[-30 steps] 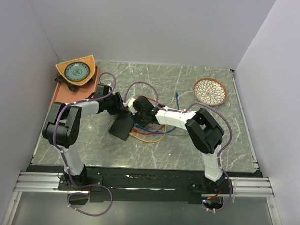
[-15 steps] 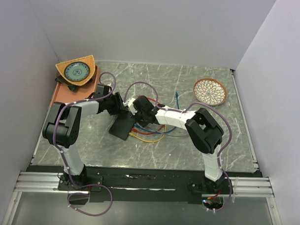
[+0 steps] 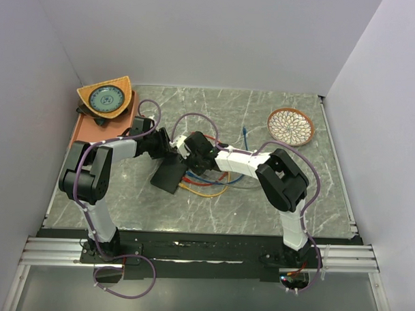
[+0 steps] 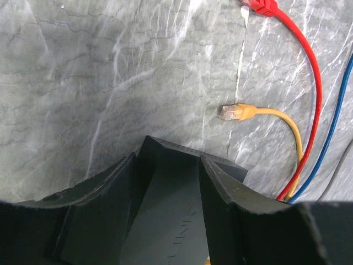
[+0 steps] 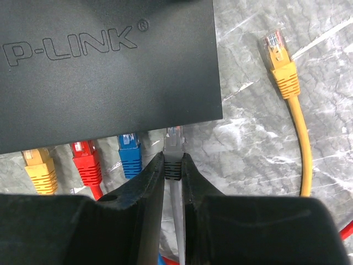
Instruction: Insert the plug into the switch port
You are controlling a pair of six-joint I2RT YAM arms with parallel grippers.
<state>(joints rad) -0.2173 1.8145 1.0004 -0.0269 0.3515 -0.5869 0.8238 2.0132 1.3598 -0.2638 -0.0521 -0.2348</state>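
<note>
Left arm [image 3: 116, 149], white-and-black, jointed: reaching inward; left gripper [image 4: 168, 161] clamped wide. Right arm [image 3: 238, 161], matching: elbow folded; right gripper [image 5: 172, 161] pinched narrow.

The black switch [image 5: 110, 66] bore raised letters on its top reading "P-LINK", with a small ® after them. The start of the word ran off the picture's edge. From the left wrist, faint lettering showed on it, too dim to read.
</note>
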